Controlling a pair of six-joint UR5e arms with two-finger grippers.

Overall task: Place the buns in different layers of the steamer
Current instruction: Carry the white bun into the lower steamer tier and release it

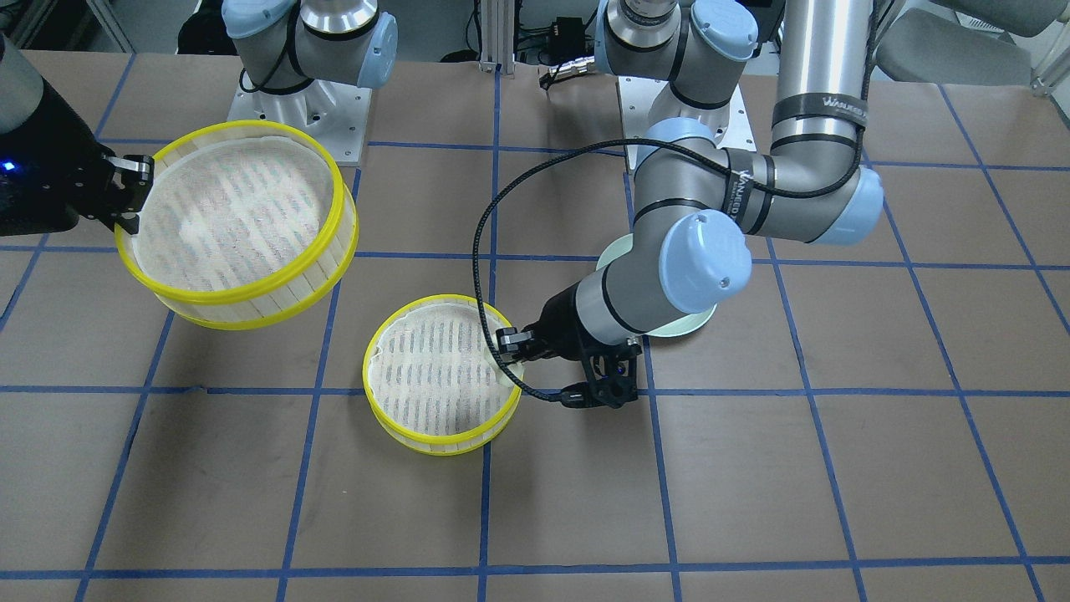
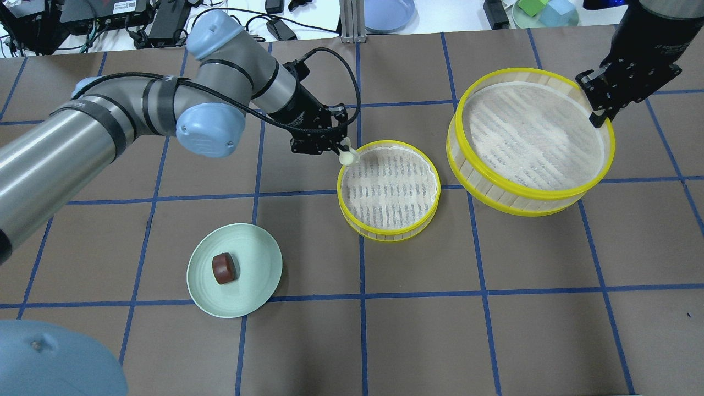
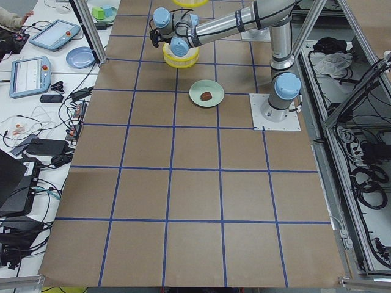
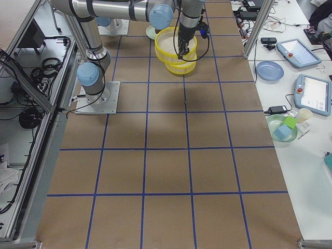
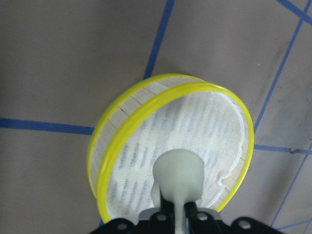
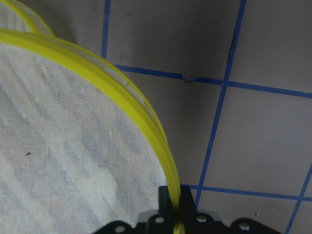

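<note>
We've got the left end effector point(image 2: 344, 151) clamped on the cream bun point(image 2: 348, 158), poised at the lower steamer tray point(image 2: 391, 235) on the desk. The right end effector point(image 2: 599, 113) pinches the upper steamer tray point(image 2: 528, 193) aloft. Nothing's loaded yet, and the brown bun point(image 2: 224, 268) waits on the plate point(image 2: 256, 258).

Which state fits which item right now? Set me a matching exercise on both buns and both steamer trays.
Items:
1. white bun
2. brown bun
3. larger-looking tray
4. smaller-looking tray

States:
A. resting on the table, empty
B. on the green plate
C. rim pinched by the right gripper
D. held in the left gripper

Pairs: 1-D, 2-B, 3-C, 4-A.
</note>
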